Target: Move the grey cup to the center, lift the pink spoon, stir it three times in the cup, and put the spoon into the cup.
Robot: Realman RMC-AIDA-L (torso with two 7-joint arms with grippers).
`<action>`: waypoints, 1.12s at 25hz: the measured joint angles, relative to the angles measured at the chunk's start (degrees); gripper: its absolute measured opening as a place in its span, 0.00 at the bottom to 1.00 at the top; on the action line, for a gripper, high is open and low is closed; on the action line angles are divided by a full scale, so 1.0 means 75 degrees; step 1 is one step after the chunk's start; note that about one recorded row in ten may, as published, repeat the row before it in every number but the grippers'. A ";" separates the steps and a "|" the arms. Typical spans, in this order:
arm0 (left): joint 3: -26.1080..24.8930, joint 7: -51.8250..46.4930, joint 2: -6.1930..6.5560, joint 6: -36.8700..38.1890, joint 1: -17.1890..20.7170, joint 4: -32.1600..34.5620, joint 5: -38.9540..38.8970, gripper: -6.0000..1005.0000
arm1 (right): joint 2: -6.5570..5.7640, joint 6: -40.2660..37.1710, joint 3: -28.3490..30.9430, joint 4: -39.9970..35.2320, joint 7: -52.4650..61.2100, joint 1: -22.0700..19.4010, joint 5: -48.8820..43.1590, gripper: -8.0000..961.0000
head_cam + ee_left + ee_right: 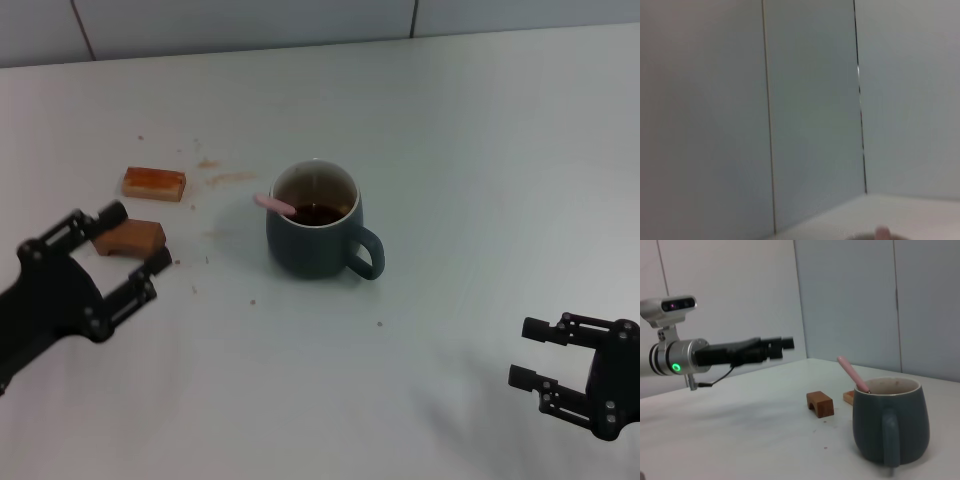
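The grey cup (314, 235) stands upright at the middle of the table, its handle toward the front right, with dark liquid inside. The pink spoon (274, 203) rests in the cup, its pale pink handle leaning out over the left rim. The right wrist view shows the cup (890, 420) with the spoon (852, 374) sticking up from it. My left gripper (130, 246) is open at the left, apart from the cup, beside a wooden block. My right gripper (528, 352) is open at the front right, holding nothing.
Two brown wooden blocks lie left of the cup: one (154, 183) farther back, one (130, 238) right by my left fingers. Crumbs and brown stains (225, 178) dot the white table (480, 150). A tiled wall runs along the back.
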 joint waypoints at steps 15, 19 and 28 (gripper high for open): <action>0.0027 -0.0820 0.0255 -0.0587 -0.0270 -0.0135 0.1126 0.66 | 0.0011 -0.0039 0.0105 -0.0060 -0.0067 -0.0051 0.0007 0.57; 0.0016 -0.0351 0.0100 -0.0530 -0.0090 -0.0290 0.1192 0.66 | 0.0011 -0.0032 0.0106 -0.0060 -0.0074 -0.0050 0.0031 0.57; -0.0028 0.0510 -0.0044 -0.0594 0.0053 -0.0611 0.1187 0.79 | 0.0010 -0.0013 0.0106 -0.0088 -0.0110 -0.0132 0.0068 0.57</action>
